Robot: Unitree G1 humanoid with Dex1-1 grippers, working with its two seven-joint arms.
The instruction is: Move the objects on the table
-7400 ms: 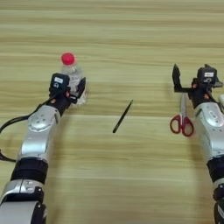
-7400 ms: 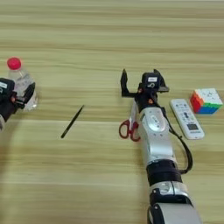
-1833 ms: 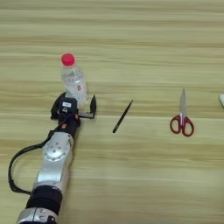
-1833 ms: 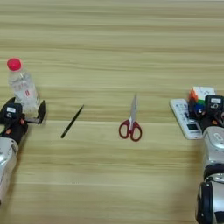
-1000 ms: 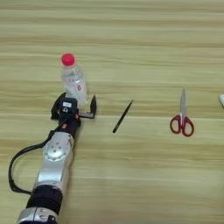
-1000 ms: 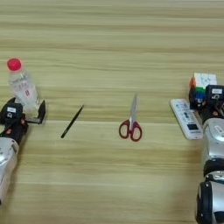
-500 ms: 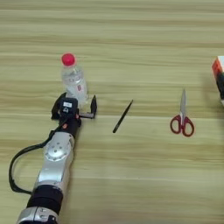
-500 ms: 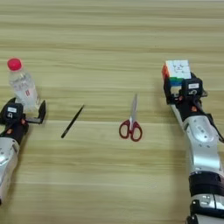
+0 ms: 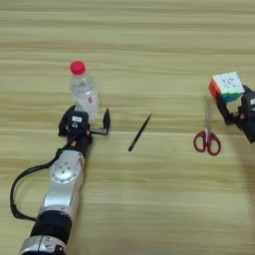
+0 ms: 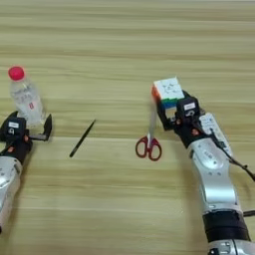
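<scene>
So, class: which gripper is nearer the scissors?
The right gripper, holding the puzzle cube just right of the scissors. The left gripper sits by the bottle, beyond the pen.

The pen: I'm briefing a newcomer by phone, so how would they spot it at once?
On the wooden table, look between the clear bottle on the left and the red-handled scissors on the right. The pen lies there alone, slanted, touching nothing: the only thin, all-black stick.

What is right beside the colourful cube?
The cube sits in the right tool, beside the top of the scissors' blades. Their red handles show; the blade tips show too.
</scene>
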